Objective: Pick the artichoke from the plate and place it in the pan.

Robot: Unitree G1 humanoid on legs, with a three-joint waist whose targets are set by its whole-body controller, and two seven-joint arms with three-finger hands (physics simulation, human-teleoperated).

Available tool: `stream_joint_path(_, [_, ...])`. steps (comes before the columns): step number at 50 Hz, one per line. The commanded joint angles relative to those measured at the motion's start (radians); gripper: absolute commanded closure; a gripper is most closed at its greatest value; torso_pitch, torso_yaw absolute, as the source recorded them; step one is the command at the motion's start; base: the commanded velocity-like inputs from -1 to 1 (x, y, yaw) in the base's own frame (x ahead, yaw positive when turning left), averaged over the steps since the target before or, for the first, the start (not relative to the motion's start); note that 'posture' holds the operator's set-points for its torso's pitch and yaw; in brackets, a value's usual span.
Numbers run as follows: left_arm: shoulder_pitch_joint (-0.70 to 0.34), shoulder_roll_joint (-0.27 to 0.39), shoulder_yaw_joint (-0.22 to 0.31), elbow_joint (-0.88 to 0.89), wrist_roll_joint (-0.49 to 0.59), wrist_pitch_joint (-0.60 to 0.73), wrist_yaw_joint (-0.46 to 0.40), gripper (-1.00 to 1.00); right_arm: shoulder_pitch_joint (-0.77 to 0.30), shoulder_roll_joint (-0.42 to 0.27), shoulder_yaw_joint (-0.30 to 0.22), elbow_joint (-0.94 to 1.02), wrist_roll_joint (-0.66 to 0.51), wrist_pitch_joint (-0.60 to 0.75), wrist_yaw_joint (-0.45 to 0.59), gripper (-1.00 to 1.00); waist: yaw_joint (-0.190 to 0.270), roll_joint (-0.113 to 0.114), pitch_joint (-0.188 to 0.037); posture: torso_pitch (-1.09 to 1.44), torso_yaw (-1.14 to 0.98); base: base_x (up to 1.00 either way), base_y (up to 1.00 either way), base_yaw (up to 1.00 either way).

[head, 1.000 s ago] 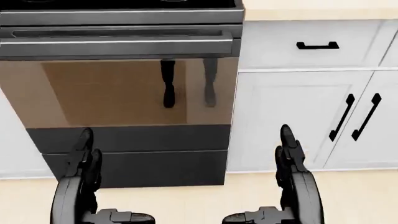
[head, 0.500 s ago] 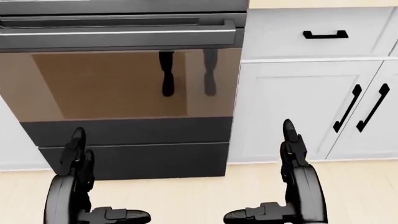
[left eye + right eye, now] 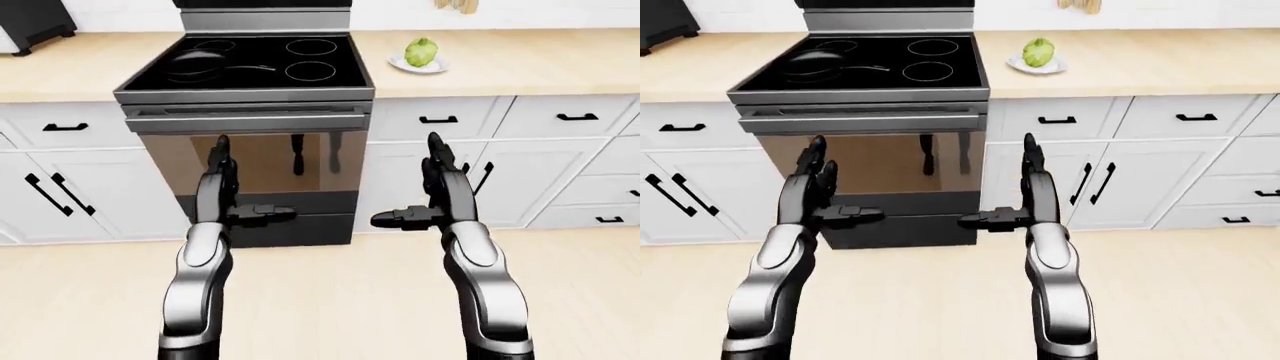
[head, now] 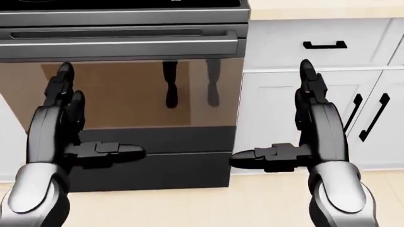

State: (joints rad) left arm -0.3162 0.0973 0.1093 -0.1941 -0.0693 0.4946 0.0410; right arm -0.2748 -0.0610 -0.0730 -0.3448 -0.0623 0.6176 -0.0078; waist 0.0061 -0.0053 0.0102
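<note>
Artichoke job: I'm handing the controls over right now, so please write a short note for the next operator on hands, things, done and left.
Left hand: open, empty, raised before the oven door.
Right hand: open, empty, raised likewise.
Artichoke: on its plate, on the counter to the right of the stove in the left-eye view.
Pan: empty, on the stove's near-left burner.
Done: nothing grasped or moved.
Left: step closer, take the artichoke off the plate, probably with the right hand, and set it in the pan.

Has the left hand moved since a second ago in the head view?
Yes. The left hand has risen: its fingertips now reach the top of the oven door glass, where before they stood at the drawer below it.
</note>
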Motion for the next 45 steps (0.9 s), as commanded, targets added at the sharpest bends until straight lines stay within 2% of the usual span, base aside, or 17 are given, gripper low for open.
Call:
stream_joint_path(1, [-0.062, 0.017, 0.012, -0.048, -0.009, 0.027, 0.006, -1.00, -0.032, -0.018, 0.007, -0.026, -0.008, 0.008, -0.003, -1.00, -0.001, 0.002, -0.018, 0.00, 0.00, 0.00, 0.00, 0.00])
stream_joint_path(10, [-0.151, 0.049, 0.028, -0.055, -0.040, 0.106, 0.025, -1.00, -0.173, -0.051, 0.002, -0.116, -0.041, 0.224, 0.036, -1.00, 0.000, 0.004, -0.015, 0.00, 0.00, 0.00, 0.00, 0.00])
stream_joint_path(13, [-0.181, 0.060, 0.034, -0.053, -0.050, 0.128, 0.028, -1.00, -0.203, -0.061, -0.014, -0.108, -0.042, 0.239, 0.036, -1.00, 0.001, 0.004, -0.013, 0.00, 0.00, 0.00, 0.00, 0.00])
stream_joint_path(20, [-0.217, 0.079, 0.040, -0.047, -0.061, 0.148, 0.036, -1.00, -0.232, -0.079, -0.012, -0.131, -0.052, 0.288, 0.053, -1.00, 0.001, 0.003, -0.012, 0.00, 0.00, 0.00, 0.00, 0.00])
stream_joint_path(30, [-0.259, 0.089, 0.038, -0.046, -0.065, 0.176, 0.040, -1.00, -0.252, -0.101, -0.033, -0.117, -0.050, 0.293, 0.075, -1.00, 0.001, 0.004, -0.012, 0.00, 0.00, 0.00, 0.00, 0.00])
stream_joint_path(31, [-0.260, 0.089, 0.037, -0.049, -0.064, 0.179, 0.041, -1.00, -0.257, -0.102, -0.030, -0.126, -0.052, 0.306, 0.075, -1.00, 0.000, 0.007, -0.033, 0.00, 0.00, 0.00, -0.05, 0.00])
stream_joint_path(35, [-0.267, 0.091, 0.038, -0.056, -0.066, 0.189, 0.043, -1.00, -0.262, -0.108, -0.033, -0.113, -0.054, 0.298, 0.081, -1.00, 0.001, 0.016, -0.016, 0.00, 0.00, 0.05, -0.16, 0.00])
stream_joint_path(37, [-0.269, 0.093, 0.039, -0.060, -0.067, 0.194, 0.043, -1.00, -0.268, -0.110, -0.033, -0.121, -0.056, 0.311, 0.082, -1.00, 0.002, 0.001, -0.012, 0.00, 0.00, 0.14, -0.18, 0.00])
stream_joint_path(38, [-0.268, 0.093, 0.038, -0.059, -0.066, 0.192, 0.042, -1.00, -0.269, -0.110, -0.033, -0.123, -0.057, 0.314, 0.083, -1.00, 0.004, -0.017, -0.009, 0.00, 0.00, 0.18, -0.17, 0.00])
stream_joint_path(40, [-0.269, 0.093, 0.038, -0.061, -0.066, 0.194, 0.042, -1.00, -0.272, -0.112, -0.034, -0.126, -0.058, 0.320, 0.084, -1.00, 0.014, -0.069, -0.003, 0.00, 0.00, 0.25, -0.18, 0.00])
stream_joint_path(41, [-0.270, 0.093, 0.038, -0.060, -0.066, 0.195, 0.042, -1.00, -0.274, -0.113, -0.033, -0.129, -0.059, 0.324, 0.085, -1.00, 0.007, -0.043, 0.006, 0.00, 0.00, 0.34, -0.20, 0.00])
stream_joint_path(42, [-0.270, 0.093, 0.038, -0.055, -0.066, 0.191, 0.041, -1.00, -0.276, -0.114, -0.033, -0.129, -0.060, 0.326, 0.086, -1.00, 0.014, -0.047, 0.021, 0.00, 0.00, 0.36, -0.23, 0.00])
stream_joint_path(43, [-0.271, 0.093, 0.037, -0.056, -0.066, 0.192, 0.041, -1.00, -0.276, -0.113, -0.033, -0.127, -0.060, 0.324, 0.086, -1.00, 0.013, -0.043, 0.024, 0.00, 0.00, 0.36, -0.23, 0.00])
stream_joint_path(45, [-0.271, 0.093, 0.037, -0.051, -0.065, 0.188, 0.040, -1.00, -0.273, -0.113, -0.035, -0.122, -0.061, 0.316, 0.086, -1.00, 0.014, -0.030, 0.021, 0.00, 0.00, 0.37, -0.23, 0.00])
